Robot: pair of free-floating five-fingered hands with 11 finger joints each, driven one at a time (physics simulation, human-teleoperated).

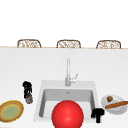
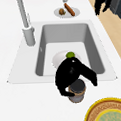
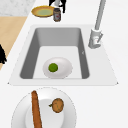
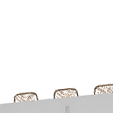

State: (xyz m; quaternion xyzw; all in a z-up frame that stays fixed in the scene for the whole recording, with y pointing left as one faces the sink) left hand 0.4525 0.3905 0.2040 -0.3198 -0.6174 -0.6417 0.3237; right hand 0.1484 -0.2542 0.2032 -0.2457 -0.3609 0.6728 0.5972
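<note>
the jar (image 2: 77, 92) sits on the counter just left of the sink (image 2: 23, 51), right next to the yellow-green plate (image 1: 11, 110). the left hand (image 2: 72, 74) is just above and beside it, fingers spread open, not closed round the lid, and most of the jar is visible from the left side. in the basin there's a white bowl (image 3: 62, 68) with a lime (image 3: 53, 67) in it, and a big red ball (image 1: 67, 114) blocks the basin from the front. the faucet (image 1: 68, 72) stands behind. the right hand (image 1: 98, 114) hangs at the sink's right front corner, fingers drooping loose, near a white plate (image 3: 68, 105) holding a baguette (image 3: 36, 110) and a brown round thing (image 3: 57, 105).
</note>
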